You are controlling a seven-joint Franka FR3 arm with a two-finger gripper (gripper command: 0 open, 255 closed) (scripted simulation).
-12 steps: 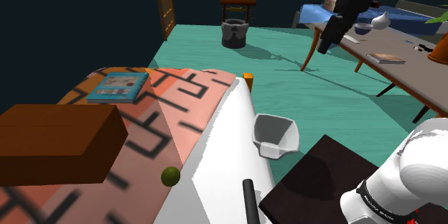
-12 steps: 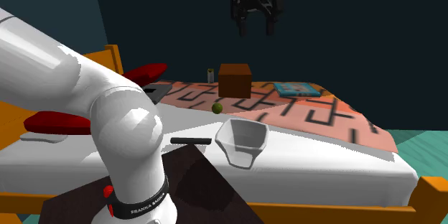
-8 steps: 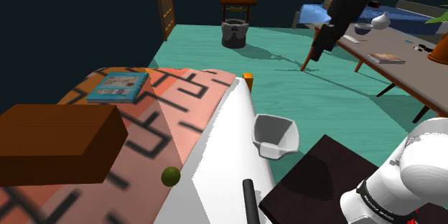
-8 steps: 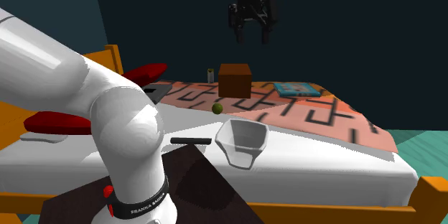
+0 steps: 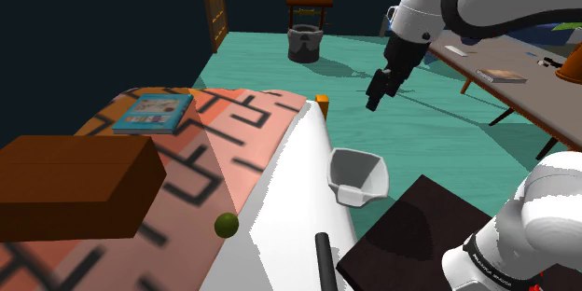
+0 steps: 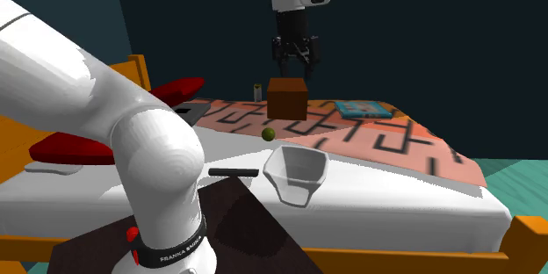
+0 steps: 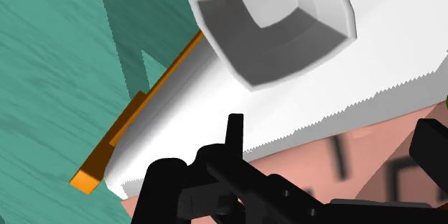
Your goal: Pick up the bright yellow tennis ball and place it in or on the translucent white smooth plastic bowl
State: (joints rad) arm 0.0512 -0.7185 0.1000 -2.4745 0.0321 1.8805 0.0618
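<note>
Shoulder view: shows the gripper (image 5: 376, 94) up in the air, pointing down, past the orange corner post (image 5: 322, 103) of the bed (image 5: 280, 205) and over teal floor (image 5: 420, 140). Carries nothing. Places the tennis ball (image 5: 225, 226), olive-yellow, well below the gripper and well apart from it, on the patterned cover (image 5: 233, 140) at the edge of the white sheet. Places the bowl (image 5: 358, 175), pale grey-white and upright, below the gripper and nearer to it than the ball.

Second exterior view: shows the gripper (image 6: 294, 63) with fingers spread and empty, drawn over a brown box (image 6: 287, 98); cannot tell the depth between them. Sets the tennis ball (image 6: 268, 133) lower than the gripper, on the cover, and the bowl (image 6: 299, 171) lower again, apart from the ball.

Wrist view: shows the black fingers (image 7: 165, 187) standing apart, clasping nothing. Looks ahead of the gripper (image 7: 298, 179) into the bowl (image 7: 276, 25), hollow and empty, on the white sheet beside the bed's orange rail (image 7: 136, 126).
</note>
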